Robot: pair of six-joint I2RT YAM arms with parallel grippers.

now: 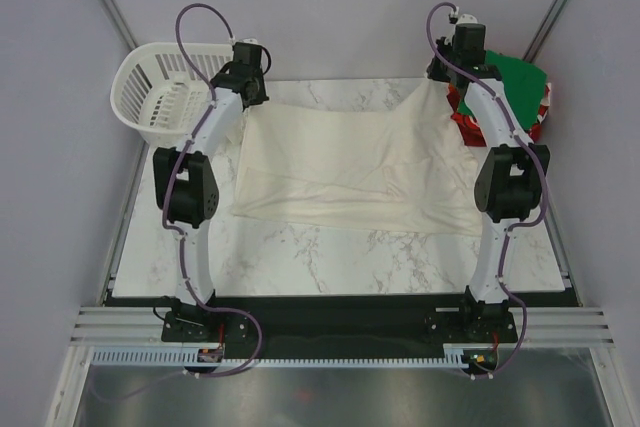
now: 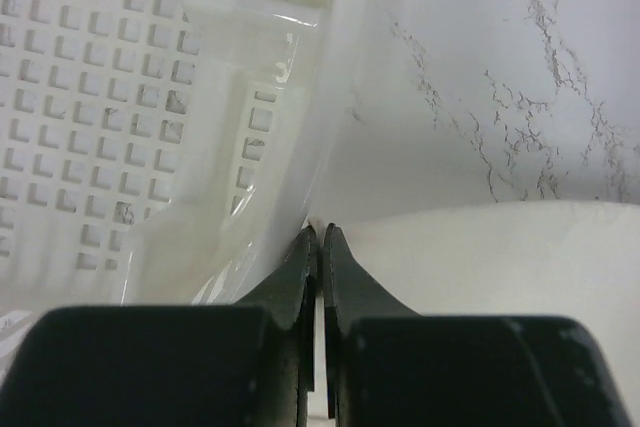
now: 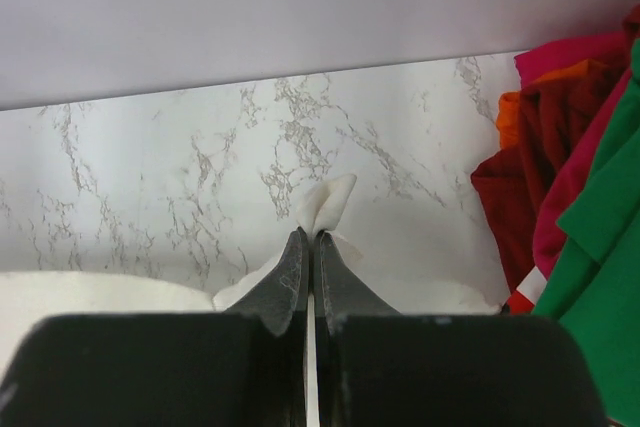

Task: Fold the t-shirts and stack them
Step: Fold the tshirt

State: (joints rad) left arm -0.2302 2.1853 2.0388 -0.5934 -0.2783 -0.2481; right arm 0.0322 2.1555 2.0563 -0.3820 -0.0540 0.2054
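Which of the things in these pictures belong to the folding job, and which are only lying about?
Belong to the job: cream t-shirt, pinched at its far corners by the left gripper and the right gripper; green t-shirt; red t-shirt.

Only lying about: white basket; marble table.

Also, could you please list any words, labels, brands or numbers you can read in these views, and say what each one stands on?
Readable text: none in any view.
red t-shirt: a small white patch shows at its edge; too small and blurred to read.
cream t-shirt, green t-shirt, basket: no print or label visible.
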